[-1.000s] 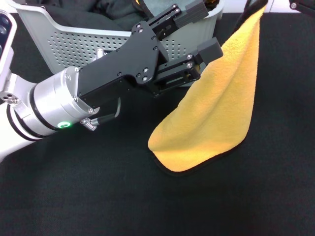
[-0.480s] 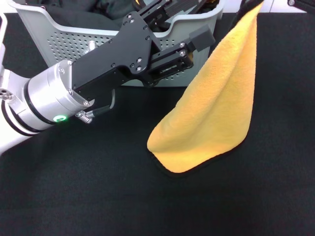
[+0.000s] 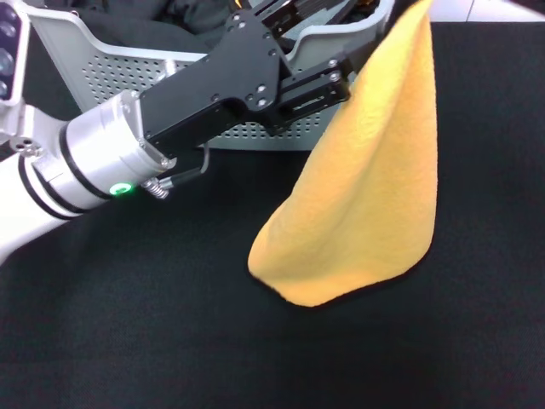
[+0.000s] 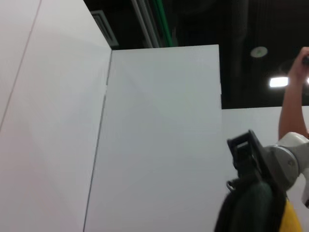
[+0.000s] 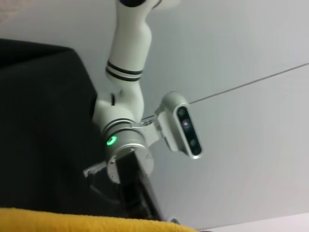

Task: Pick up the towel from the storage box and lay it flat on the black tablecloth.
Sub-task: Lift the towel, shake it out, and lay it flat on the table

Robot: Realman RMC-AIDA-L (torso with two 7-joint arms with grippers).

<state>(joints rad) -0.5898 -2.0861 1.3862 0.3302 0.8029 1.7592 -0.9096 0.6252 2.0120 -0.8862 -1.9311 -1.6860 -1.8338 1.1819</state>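
Towel (image 3: 375, 187) hangs from above, low corner on black tablecloth (image 3: 128, 341) — left gripper (image 3: 328, 51) beside it, finger state unclear; spread corners apart before lowering.

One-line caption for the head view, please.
Left end effector reaches beside the hanging towel, its lower edge on the black tablecloth.

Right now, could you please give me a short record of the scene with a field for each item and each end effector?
towel: yellow-orange, hanging from its top corner at the frame's upper edge, lower edge resting on the cloth
storage box: light grey, perforated, dark fabric inside
black tablecloth: spread under everything
left end effector: reaching over the box rim beside the towel's upper part
right end effector: outside the head view; grip cannot be confirmed
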